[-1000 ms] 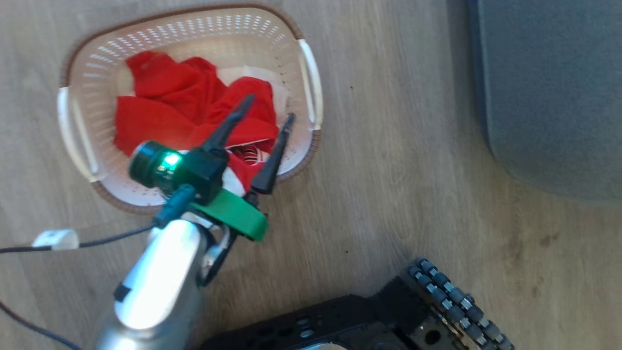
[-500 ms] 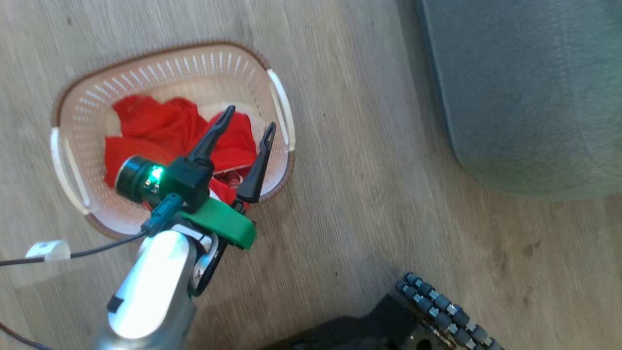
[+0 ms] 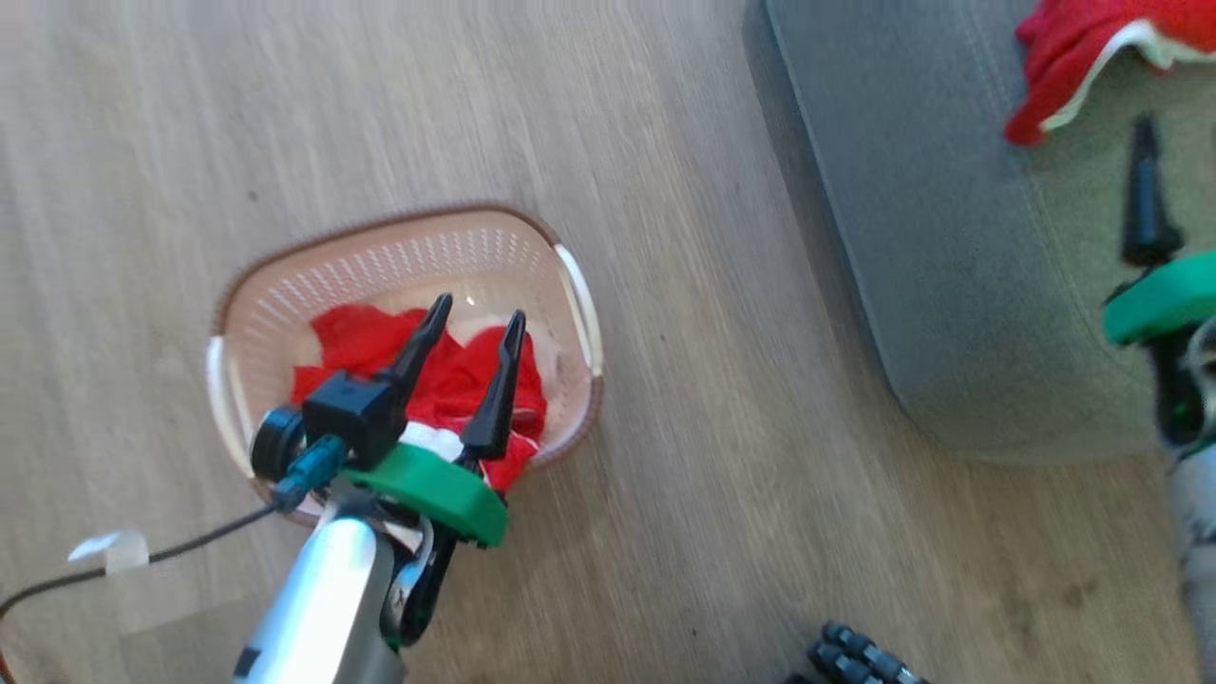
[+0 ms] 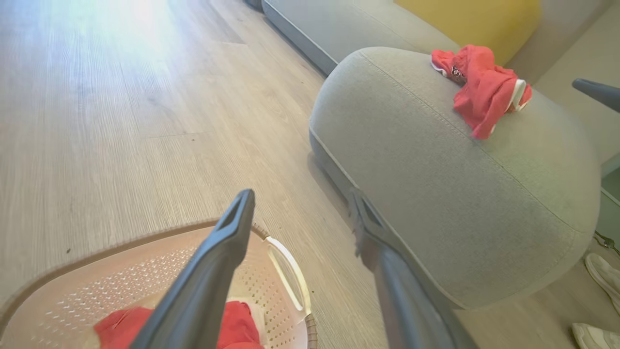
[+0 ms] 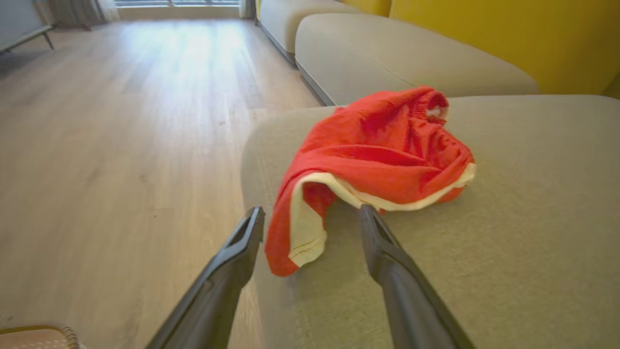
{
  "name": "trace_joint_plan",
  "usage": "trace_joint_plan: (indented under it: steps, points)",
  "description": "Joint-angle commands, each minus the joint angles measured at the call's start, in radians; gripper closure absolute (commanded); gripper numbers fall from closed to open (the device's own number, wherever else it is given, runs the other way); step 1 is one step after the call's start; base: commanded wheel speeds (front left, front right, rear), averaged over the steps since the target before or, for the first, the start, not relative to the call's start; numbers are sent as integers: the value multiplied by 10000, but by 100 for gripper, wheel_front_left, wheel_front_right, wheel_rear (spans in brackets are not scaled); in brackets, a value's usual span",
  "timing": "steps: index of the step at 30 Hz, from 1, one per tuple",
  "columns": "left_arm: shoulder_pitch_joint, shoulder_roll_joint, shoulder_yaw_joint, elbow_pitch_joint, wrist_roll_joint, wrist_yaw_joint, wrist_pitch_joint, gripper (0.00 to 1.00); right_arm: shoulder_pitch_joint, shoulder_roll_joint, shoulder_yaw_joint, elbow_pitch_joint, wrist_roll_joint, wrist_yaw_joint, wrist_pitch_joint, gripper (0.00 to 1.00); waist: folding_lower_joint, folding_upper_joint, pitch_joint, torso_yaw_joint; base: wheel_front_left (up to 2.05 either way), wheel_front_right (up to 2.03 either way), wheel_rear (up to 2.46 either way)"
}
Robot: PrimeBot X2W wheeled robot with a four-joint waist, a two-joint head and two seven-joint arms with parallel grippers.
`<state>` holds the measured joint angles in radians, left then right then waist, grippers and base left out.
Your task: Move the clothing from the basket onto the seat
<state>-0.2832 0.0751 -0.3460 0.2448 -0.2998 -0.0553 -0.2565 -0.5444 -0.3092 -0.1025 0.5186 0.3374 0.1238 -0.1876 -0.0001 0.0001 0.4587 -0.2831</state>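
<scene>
Left end effector [image 3: 481, 309] hung over basket [image 3: 389, 256], fingers apart, empty; right end effector [image 5: 311, 212], far from basket, apart too. Clothing [image 3: 347, 337] in basket looked light, limp; probably best pinched at bunched fold mid-basket.

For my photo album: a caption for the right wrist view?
Open right gripper facing a red garment lying on the seat.

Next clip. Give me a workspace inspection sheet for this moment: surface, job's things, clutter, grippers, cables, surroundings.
Surface: pale wooden floor.
Job's things: basket on the floor with red clothing in it; one red garment lies on the grey seat.
Clutter: pale shoes beside the seat.
Grippers: left gripper open above the basket; right gripper open at the garment on the seat.
Cables: dark cable with a white tag, by the left arm.
Surroundings: grey sofa, yellow surface behind.
</scene>
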Motion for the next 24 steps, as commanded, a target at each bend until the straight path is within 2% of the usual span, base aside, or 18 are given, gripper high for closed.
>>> trace_joint_plan:
  steps: [1, 6, 11, 16, 24]
  points:
    - [256, -94, 422, -194, -99, 6, -53, 0, 538, 98, 181, -925, -111, 69, 23, 0, 1, -1, -731, 535, 0, 0, 0]
    - [692, -202, 774, -84, -206, 25, -53, 0, 1843, 1030, 205, -2460, -707, 69, -73, 0, 1, -1, -1561, 1341, 0, 0, 0]
    - [1201, -238, 1171, -43, -246, 146, -53, 0, 2966, 1776, 608, -3202, -1154, 69, -219, 0, 1, -1, -2331, 2173, 0, 0, 0]
    - [1679, -245, 1796, -117, -240, 385, -53, 0, 3622, 2189, 686, -3102, -1772, 69, -572, 0, 1, -1, -2905, 2855, 0, 0, 0]
    - [1979, -247, 2633, -268, -28, 423, -53, 0, 4254, 2512, 661, -2524, -2062, 69, -726, 0, 1, -1, -3484, 3501, 0, 0, 0]
